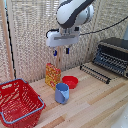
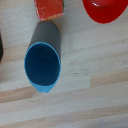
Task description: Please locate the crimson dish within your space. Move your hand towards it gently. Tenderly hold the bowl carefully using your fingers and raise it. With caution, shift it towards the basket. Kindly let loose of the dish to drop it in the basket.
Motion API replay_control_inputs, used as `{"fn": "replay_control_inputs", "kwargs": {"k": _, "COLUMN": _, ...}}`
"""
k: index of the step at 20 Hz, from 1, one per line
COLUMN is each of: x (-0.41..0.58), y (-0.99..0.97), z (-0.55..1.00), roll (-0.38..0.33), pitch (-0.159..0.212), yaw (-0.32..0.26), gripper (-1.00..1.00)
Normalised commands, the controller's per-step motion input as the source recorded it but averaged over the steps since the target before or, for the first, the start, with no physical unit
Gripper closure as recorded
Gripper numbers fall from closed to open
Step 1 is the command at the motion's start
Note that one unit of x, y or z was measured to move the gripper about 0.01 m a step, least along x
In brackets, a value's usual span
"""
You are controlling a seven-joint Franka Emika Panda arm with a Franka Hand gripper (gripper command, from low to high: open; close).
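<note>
Crimson dish [image 1: 70, 81] on wooden table [image 1: 95, 102], well below raised end effector [image 1: 61, 51], fingers apart, holding nothing.

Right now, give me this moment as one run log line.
gripper: open, empty, high above mug | red bowl: on table, not grasped | basket: exterior view's left, no bowl inside | phase: approach

On the table [image 1: 95, 102], the basket [image 1: 19, 101] sits at the exterior view's left. The mug [image 1: 62, 93] stands near the middle, with the box [image 1: 52, 75] behind it and the bowl [image 1: 70, 82] just beside both. The toaster oven [image 1: 112, 56] sits at the right. The gripper [image 1: 61, 51] hangs above the mug.
</note>
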Motion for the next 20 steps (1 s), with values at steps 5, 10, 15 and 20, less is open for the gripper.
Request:
{"fn": "replay_control_inputs", "kwargs": {"k": 5, "x": 0.060, "y": -0.75, "z": 0.00, "roll": 0.116, "pitch": -0.034, "yaw": 0.055, "gripper": -1.00}}
{"fn": "replay_control_inputs", "kwargs": {"k": 10, "x": 0.029, "y": -0.76, "z": 0.00, "roll": 0.121, "pitch": -0.044, "yaw": 0.052, "gripper": -1.00}}
{"fn": "replay_control_inputs", "kwargs": {"k": 15, "x": 0.000, "y": -0.80, "z": 0.00, "roll": 0.130, "pitch": -0.045, "yaw": 0.042, "gripper": -1.00}}
{"fn": "replay_control_inputs", "kwargs": {"k": 20, "x": 0.000, "y": -0.87, "z": 0.00, "roll": 0.128, "pitch": -0.048, "yaw": 0.029, "gripper": -1.00}}
